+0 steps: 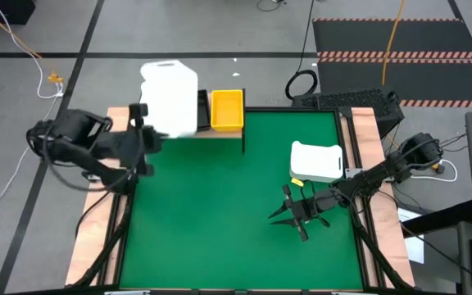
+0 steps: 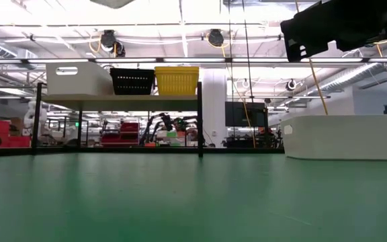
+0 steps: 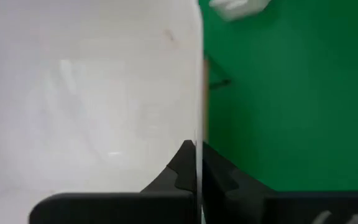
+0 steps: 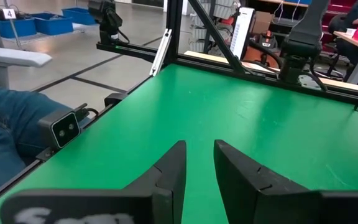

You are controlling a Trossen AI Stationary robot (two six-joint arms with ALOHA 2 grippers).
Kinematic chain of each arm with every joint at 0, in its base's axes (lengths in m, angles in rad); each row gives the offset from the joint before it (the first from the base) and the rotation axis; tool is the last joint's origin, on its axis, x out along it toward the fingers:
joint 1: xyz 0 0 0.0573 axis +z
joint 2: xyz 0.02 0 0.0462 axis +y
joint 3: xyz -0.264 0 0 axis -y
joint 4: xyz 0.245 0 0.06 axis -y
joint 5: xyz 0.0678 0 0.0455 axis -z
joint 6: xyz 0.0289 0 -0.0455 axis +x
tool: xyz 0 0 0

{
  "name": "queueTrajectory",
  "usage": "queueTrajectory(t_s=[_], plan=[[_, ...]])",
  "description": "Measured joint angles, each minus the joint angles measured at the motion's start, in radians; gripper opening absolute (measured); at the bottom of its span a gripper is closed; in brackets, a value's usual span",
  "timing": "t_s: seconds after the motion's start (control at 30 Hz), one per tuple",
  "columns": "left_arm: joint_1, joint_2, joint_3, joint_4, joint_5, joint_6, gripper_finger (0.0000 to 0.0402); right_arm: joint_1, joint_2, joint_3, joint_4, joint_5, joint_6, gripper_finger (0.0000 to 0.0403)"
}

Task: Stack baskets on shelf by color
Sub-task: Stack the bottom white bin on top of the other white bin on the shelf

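Left gripper point(image 1: 147, 131) clamped on white basket's point(image 1: 170, 98) wall, carried above the shelf point(image 2: 113, 98) for stacking on the white one beneath; right gripper point(image 1: 289, 215), fingers slightly apart, idles beside another white basket point(image 1: 318, 161).

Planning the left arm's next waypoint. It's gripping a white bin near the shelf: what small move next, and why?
Probably lower it. The left gripper is shut on the wall of the white rounded plastic basket, held above the light-wood shelf, where another white basket sits at the end, so nesting them matches colours.
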Motion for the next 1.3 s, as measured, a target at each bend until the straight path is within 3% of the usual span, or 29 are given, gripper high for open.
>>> queueTrajectory(t_s=[0.33,0.6,0.77,1.0,1.3], plan=[[0.390,-0.002,-0.099,-0.004,0.009,0.258,0.0003,0.000,0.000,0.000,-0.010,0.000,0.000,0.0075],[0.656,-0.001,-0.177,-0.005,0.152,0.461,0.0003,0.000,0.000,0.001,-0.073,0.000,0.004,0.0075],[0.753,-0.001,-0.213,-0.004,0.192,0.536,0.0003,0.000,0.000,0.000,-0.110,0.005,0.018,0.0075],[0.814,-0.004,-0.222,-0.003,0.371,0.582,0.0006,0.000,0.000,-0.019,-0.107,0.007,0.019,0.0075],[0.883,-0.078,-0.227,-0.002,0.385,0.531,0.0003,0.002,0.000,-0.131,0.051,0.010,0.082,0.0075]])
